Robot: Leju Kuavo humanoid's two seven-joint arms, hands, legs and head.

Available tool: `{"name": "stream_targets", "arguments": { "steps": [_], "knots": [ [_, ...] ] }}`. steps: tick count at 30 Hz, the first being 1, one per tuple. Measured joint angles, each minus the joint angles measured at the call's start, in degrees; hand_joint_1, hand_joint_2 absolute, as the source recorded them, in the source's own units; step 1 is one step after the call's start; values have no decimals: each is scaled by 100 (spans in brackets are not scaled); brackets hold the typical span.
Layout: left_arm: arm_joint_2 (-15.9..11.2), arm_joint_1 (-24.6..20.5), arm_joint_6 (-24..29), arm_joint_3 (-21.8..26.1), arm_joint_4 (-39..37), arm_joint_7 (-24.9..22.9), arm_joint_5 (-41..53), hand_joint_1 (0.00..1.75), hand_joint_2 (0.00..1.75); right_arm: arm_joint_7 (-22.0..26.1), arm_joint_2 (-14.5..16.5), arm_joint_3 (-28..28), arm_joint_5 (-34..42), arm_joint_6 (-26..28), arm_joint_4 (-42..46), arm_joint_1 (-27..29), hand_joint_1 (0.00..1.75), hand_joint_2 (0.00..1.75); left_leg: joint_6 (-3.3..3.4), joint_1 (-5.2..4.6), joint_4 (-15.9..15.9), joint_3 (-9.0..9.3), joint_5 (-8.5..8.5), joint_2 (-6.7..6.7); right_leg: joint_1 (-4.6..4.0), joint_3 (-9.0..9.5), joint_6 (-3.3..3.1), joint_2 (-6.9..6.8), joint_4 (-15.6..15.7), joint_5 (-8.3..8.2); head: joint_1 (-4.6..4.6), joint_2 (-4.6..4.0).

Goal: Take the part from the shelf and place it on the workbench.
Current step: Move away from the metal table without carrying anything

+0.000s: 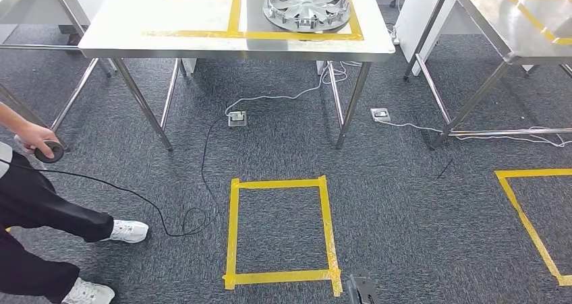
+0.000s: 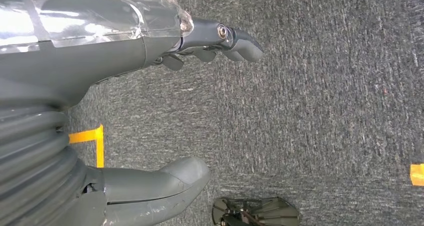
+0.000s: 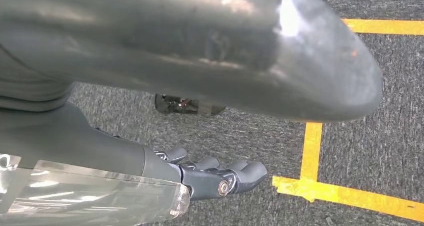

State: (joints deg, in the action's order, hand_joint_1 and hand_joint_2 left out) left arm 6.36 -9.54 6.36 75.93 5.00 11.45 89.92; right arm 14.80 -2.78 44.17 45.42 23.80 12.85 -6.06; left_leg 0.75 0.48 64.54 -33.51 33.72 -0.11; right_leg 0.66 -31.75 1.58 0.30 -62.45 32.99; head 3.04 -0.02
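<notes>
The speckled dark grey carpet floor [image 1: 378, 203] takes up most of the scene, with a shiny steel-legged white workbench [image 1: 135, 21] at the far side and a yellow tape square [image 1: 280, 230] stuck on the carpet just ahead of the robot. On that bench, inside its own yellow tape outline, sits the silver ribbed round wheel-cover part [image 1: 307, 4], lying flat, while off to the left a person in black trousers and white sneakers [image 1: 40, 209] holds a small dark roll with a thin black cable [image 1: 168, 216] trailing over the carpet. Both arms just hang down over the floor: the left hand [image 2: 150, 110] has its thick grey thumb well apart from the loosely curled darker fingers [image 2: 220, 43] and nothing in it, and the right hand [image 3: 200, 131] is much the same, fingers a bit bent, spread from the thumb and touching nothing.
</notes>
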Motion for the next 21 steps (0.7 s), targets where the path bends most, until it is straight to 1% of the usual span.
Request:
{"name": "stream_targets", "arguments": {
  "steps": [16, 21],
  "knots": [
    [-1, 0, 1, 10, 1, 1, 0, 0, 175, -38, 0, 8, 2, -19, 0, 0, 0, 0, 0, 0, -1, 4, 0, -1, 0, 6, -3, 0, 5, -4, 0, 0],
    [-9, -2, 29, 9, 1, 134, 0, 0, 175, -74, 0, 27, -40, -80, 0, -11, 0, 0, 0, 0, -1, 5, 0, 0, 0, 7, -3, 0, 6, -4, 2, 0]
  ]
}}
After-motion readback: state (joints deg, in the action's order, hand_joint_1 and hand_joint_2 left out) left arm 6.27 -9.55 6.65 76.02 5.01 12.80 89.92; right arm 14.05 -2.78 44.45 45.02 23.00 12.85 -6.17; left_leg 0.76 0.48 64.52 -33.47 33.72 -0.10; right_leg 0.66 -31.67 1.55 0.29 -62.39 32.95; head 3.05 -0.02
